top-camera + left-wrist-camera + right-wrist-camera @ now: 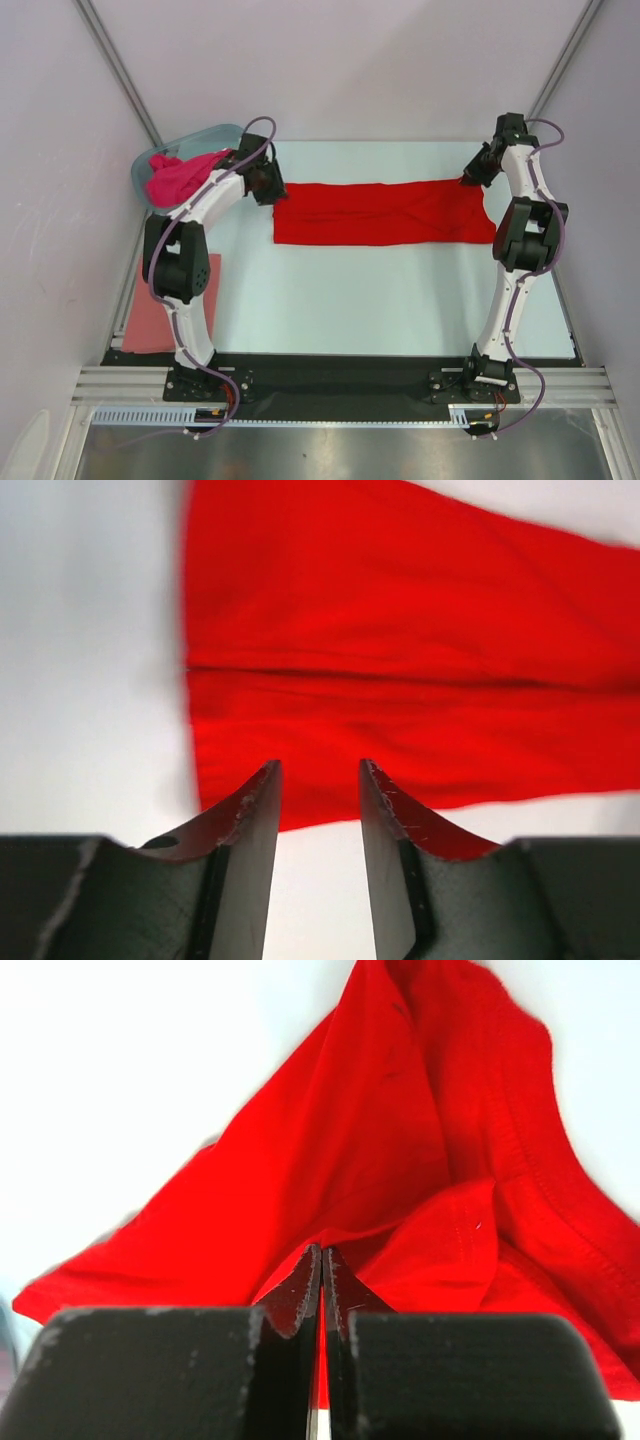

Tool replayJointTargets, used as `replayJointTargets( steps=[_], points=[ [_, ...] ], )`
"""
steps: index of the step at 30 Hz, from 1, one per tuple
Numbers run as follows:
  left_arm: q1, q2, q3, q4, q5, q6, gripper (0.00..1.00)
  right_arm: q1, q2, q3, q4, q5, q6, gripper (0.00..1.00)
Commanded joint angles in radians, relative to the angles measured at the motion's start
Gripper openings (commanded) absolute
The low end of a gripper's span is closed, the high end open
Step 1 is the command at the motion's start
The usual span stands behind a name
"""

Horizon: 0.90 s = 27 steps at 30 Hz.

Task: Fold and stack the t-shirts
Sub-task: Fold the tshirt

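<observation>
Table (pixel 400 295), white walls (pixel 350 60) — left end effector (pixel 318 770) spread, right end effector (pixel 322 1255) pinching red t-shirt (pixel 380 212)

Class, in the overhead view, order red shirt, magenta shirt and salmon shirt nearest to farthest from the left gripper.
1. Red shirt, just right of left gripper.
2. Magenta shirt, in tub, left.
3. Salmon shirt, near-left edge.

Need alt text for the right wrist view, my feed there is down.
The jaws are pinched shut on a bunched fold of the red t-shirt, which spreads away from them over the pale table. A stitched hem runs down the right side.
</observation>
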Motion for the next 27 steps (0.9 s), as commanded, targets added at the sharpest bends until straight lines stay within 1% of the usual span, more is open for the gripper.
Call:
replayJointTargets(
  steps=[1, 3, 7, 14, 21, 27],
  points=[
    [-0.075, -0.017, -0.056, 0.087, 0.100, 0.033, 0.41, -0.009, 0.021, 0.048, 0.031, -0.007, 0.028, 0.02],
    [-0.079, 0.005, -0.100, 0.113, 0.148, 0.002, 0.40, -0.009, 0.030, 0.050, 0.034, -0.010, 0.036, 0.02],
    [-0.076, 0.036, -0.136, 0.124, 0.159, -0.006, 0.39, -0.008, 0.050, 0.056, 0.045, -0.024, 0.047, 0.02],
    [-0.058, 0.056, -0.182, 0.101, 0.129, 0.007, 0.38, -0.003, 0.085, 0.067, 0.085, -0.039, 0.067, 0.02],
    [-0.055, 0.073, -0.219, 0.092, 0.111, 0.017, 0.37, -0.003, 0.125, 0.125, 0.082, -0.042, 0.085, 0.03],
    [-0.053, 0.078, -0.228, 0.090, 0.102, 0.017, 0.37, -0.003, 0.132, 0.128, 0.094, -0.044, 0.101, 0.02]
  ],
)
